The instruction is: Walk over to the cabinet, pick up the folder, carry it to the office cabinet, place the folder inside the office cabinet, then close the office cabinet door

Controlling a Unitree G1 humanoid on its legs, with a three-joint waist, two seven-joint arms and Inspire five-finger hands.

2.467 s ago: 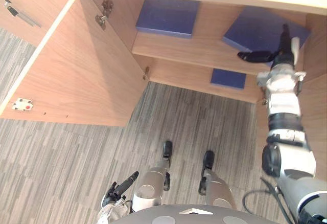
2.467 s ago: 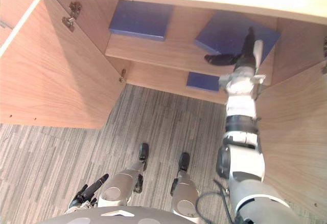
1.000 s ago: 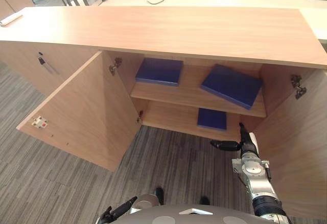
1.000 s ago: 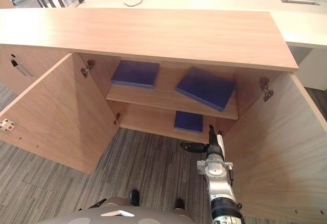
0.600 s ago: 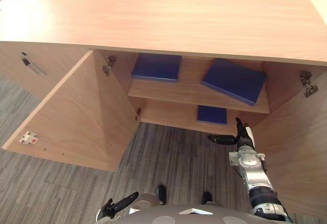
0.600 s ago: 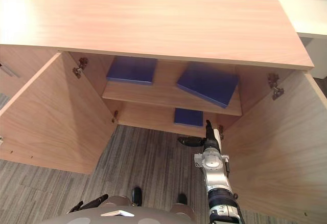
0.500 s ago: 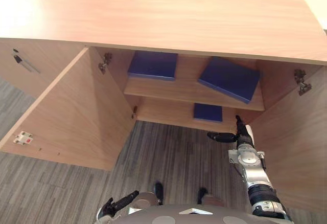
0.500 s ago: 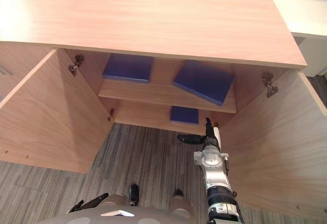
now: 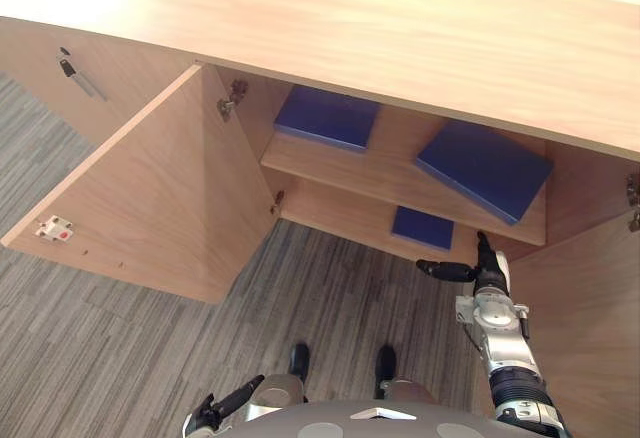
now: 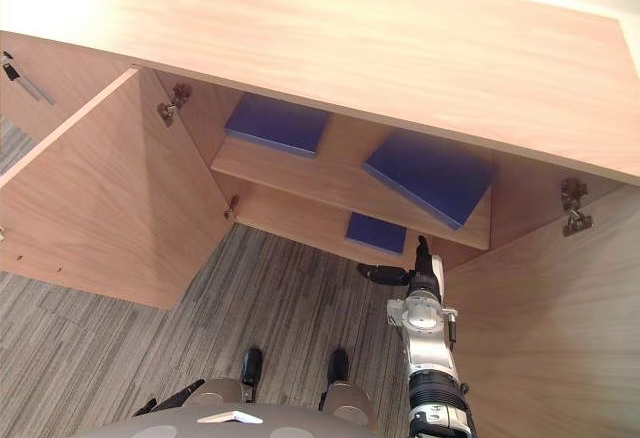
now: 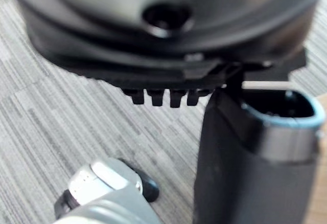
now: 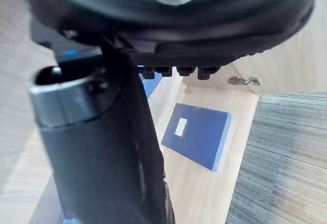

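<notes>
Wood office cabinet (image 9: 400,48), both doors swung open: left door (image 9: 150,198), right door (image 10: 560,338). The blue folder (image 9: 485,170) lies flat on the right end of the cabinet's shelf (image 9: 395,173), turned at an angle, with nothing touching it. A second blue folder (image 9: 327,118) lies square on the left end of the same shelf, well apart from the first. A third, smaller blue folder (image 9: 422,227) sits on the cabinet's bottom board under the shelf; the right wrist view shows a white label on it.

The right hand (image 9: 484,269) is outside the cabinet, just in front of the lower compartment near the right door. Its fingers are straight and together, pointing at the cabinet, with the thumb stuck out sideways; it holds nothing. 2.5 s ago this hand was up at the shelf beside the angled folder, and it has since pulled back and down. From 0.5 s ago its pose is nearly the same.

The left hand (image 9: 232,401) hangs low, well away from the cabinet front, over the grey striped carpet (image 9: 340,298). Its fingers are loosely straight and empty, same as earlier.

All three folders and both doors sit as they did in the earlier frames. The whole-picture shift is the camera moving.
</notes>
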